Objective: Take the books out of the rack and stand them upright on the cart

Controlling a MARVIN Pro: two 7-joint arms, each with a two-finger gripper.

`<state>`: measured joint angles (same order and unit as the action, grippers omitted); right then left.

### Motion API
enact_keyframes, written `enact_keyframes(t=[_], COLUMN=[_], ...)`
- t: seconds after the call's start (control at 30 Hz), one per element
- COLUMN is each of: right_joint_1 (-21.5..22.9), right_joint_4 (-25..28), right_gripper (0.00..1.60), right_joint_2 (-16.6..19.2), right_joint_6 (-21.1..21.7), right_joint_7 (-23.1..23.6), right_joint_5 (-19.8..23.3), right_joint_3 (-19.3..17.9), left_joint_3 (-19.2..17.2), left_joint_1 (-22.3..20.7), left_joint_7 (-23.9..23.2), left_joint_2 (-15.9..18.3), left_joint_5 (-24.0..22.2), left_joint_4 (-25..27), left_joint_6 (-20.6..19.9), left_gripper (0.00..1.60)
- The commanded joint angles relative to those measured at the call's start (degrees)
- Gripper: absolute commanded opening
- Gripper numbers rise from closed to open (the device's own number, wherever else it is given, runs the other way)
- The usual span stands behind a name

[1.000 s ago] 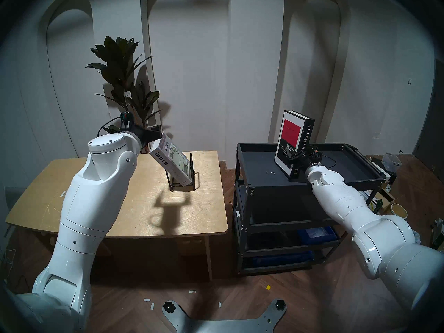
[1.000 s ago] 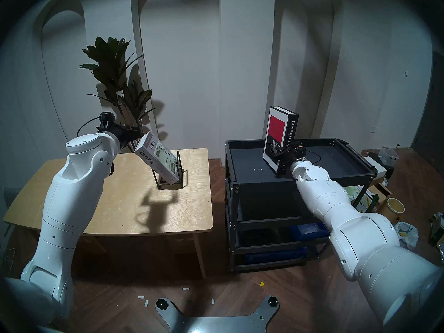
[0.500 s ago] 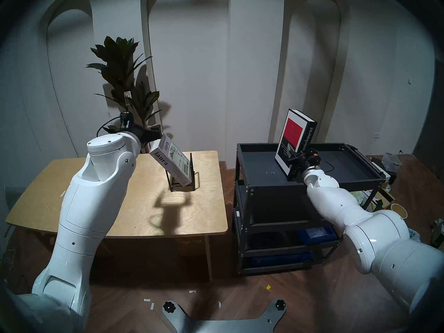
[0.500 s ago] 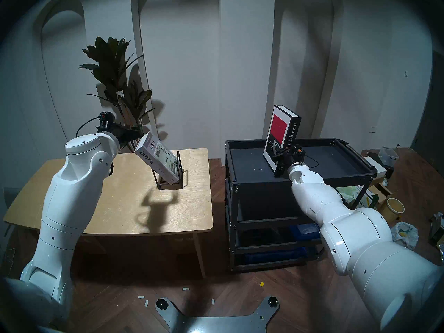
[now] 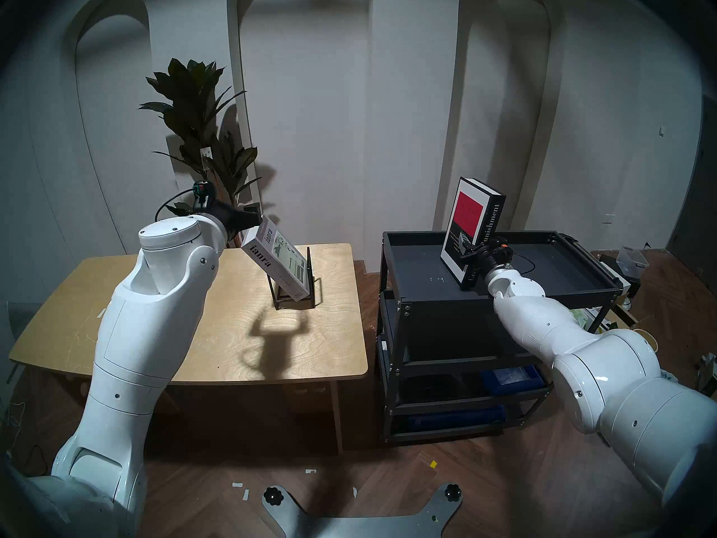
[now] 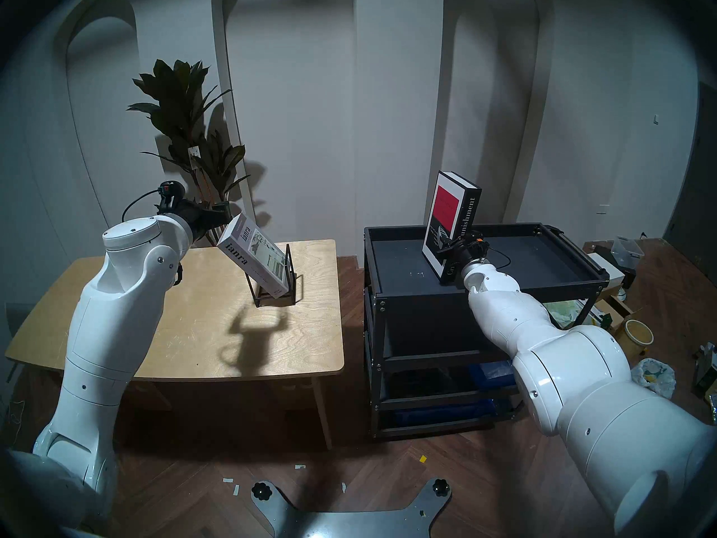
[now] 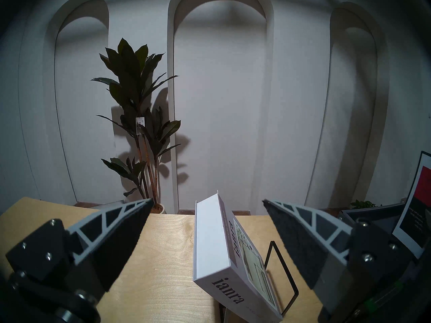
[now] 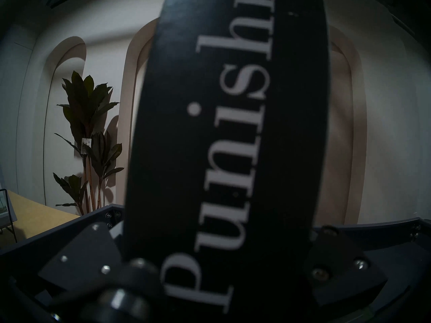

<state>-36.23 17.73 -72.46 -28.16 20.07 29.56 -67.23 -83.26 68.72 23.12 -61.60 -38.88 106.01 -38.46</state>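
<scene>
The pale grey-white book (image 5: 277, 261) (image 7: 219, 250) marked "ianra" leans to the left in the black wire rack (image 5: 309, 271) on the wooden table (image 5: 189, 352). My left gripper (image 5: 258, 219) (image 7: 207, 200) is open, with one finger on each side of the book's top end and a gap on both sides. The black book (image 5: 475, 222) (image 8: 228, 129) with the red cover stands nearly upright on the top shelf of the black cart (image 5: 582, 292). My right gripper (image 5: 474, 252) is shut on its lower spine.
A tall potted plant (image 5: 194, 110) stands behind the table's far edge. The cart's lower shelves hold blue bins (image 5: 512, 376). Boxes, a bucket and bags (image 6: 636, 331) litter the floor right of the cart. A strip of wooden floor separates table and cart.
The right arm barely moved the black book, which still leans slightly right. The left arm and pale book hardly moved.
</scene>
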Motion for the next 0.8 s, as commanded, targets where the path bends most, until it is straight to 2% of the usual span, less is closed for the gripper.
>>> enact_keyframes(t=[0.0, 0.2, 0.43, 0.77], right_joint_1=[5.8, 5.0, -0.6, -6.1], right_joint_4=[3.1, 5.1, 11.0, 19.0], right_gripper=[0.0, 0.0, 0.0, 0.0], right_joint_2=[1.3, 2.3, 3.2, 4.8], right_joint_6=[2.0, 5.2, 12.7, 17.8], right_joint_7=[-0.7, -1.6, -4.8, -8.5], right_joint_5=[-1.2, -3.1, -3.1, -3.5], right_joint_3=[0.6, 2.1, 2.3, 2.2], left_joint_3=[-0.5, -0.8, -0.8, -1.2], left_joint_1=[-0.7, -0.6, -0.1, 0.9], left_joint_7=[0.0, 0.1, 0.3, 0.9], left_joint_2=[0.0, -0.2, -0.3, 0.2], left_joint_5=[-0.3, -0.9, -1.7, -2.4], left_joint_4=[1.2, 1.5, 2.0, 3.5], left_joint_6=[-0.1, -0.7, -1.5, -2.2], left_gripper=[1.6, 1.6, 1.6, 1.6])
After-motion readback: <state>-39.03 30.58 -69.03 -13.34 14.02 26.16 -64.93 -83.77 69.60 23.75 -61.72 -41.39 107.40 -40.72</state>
